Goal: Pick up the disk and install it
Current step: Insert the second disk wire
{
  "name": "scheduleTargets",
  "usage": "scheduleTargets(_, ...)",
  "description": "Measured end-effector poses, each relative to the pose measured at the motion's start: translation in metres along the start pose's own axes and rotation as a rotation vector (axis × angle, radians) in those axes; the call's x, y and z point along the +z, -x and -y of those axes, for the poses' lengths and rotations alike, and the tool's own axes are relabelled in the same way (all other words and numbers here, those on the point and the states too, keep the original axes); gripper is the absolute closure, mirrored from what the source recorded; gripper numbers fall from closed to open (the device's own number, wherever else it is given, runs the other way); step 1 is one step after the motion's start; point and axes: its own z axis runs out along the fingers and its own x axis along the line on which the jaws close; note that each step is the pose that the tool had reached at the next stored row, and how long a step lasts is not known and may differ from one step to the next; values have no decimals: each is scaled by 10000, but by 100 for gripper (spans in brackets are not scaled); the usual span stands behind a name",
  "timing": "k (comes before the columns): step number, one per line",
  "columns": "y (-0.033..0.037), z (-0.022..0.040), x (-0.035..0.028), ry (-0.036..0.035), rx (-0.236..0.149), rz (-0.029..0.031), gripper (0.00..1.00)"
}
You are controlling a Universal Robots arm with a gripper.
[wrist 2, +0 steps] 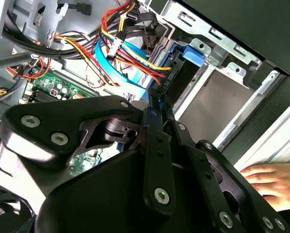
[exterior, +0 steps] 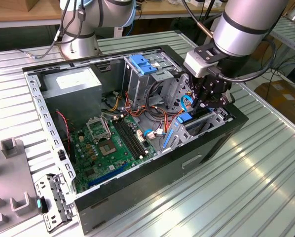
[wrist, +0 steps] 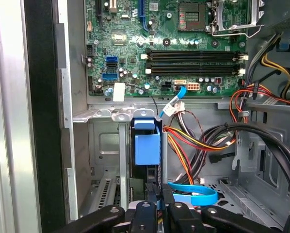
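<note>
The arm point(exterior: 246, 24) is seen in the exterior view reaching down from the upper right into the open computer case point(exterior: 137, 197), which lies on the ribbed metal surface point(exterior: 246, 187). The hand point(exterior: 205, 101) is pointed steeply downward at the drive bay in the case corner nearest the exterior view's right.

The disk point(exterior: 187, 120) is seen standing on edge in that bay, its light blue rail point(wrist: 147, 145) showing directly ahead of the fingertips in the first wrist view. In both wrist views the black fingers point(wrist 2: 157, 141) are pressed close together, and a thin dark edge appears to be pinched between them; whether this edge belongs to the disk cannot be told for certain. In the second wrist view the blue end point(wrist 2: 191, 53) of the disk is seen seated in the metal bay, with red, yellow and black wires point(wrist 2: 130, 53) bunched just beside it.

The green motherboard point(exterior: 108, 143) is laid flat in the case, and the grey power supply point(exterior: 71, 84) is set at the far corner. A person's hand point(wrist 2: 273, 182) is seen resting beside the case in the second wrist view
</note>
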Motion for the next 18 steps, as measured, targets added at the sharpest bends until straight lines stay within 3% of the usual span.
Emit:
scheduleTargets(4,-6,1,8,0,1,-1,84)
scheduleTargets(6,-17,-1,58,0,0,-2,84)
scheduleTargets(8,-18,-2,63,0,0,1,84)
scheduleTargets(10,-17,0,44,-1,0,8,83)
scheduleTargets(11,-16,2,20,0,1,6,76)
scheduleTargets(13,-13,9,-45,0,1,5,76)
scheduleTargets(15,-12,11,-61,0,1,8,76)
scheduleTargets(16,-12,11,-63,0,1,5,77)
scheduleTargets(18,-12,11,-63,0,1,7,89)
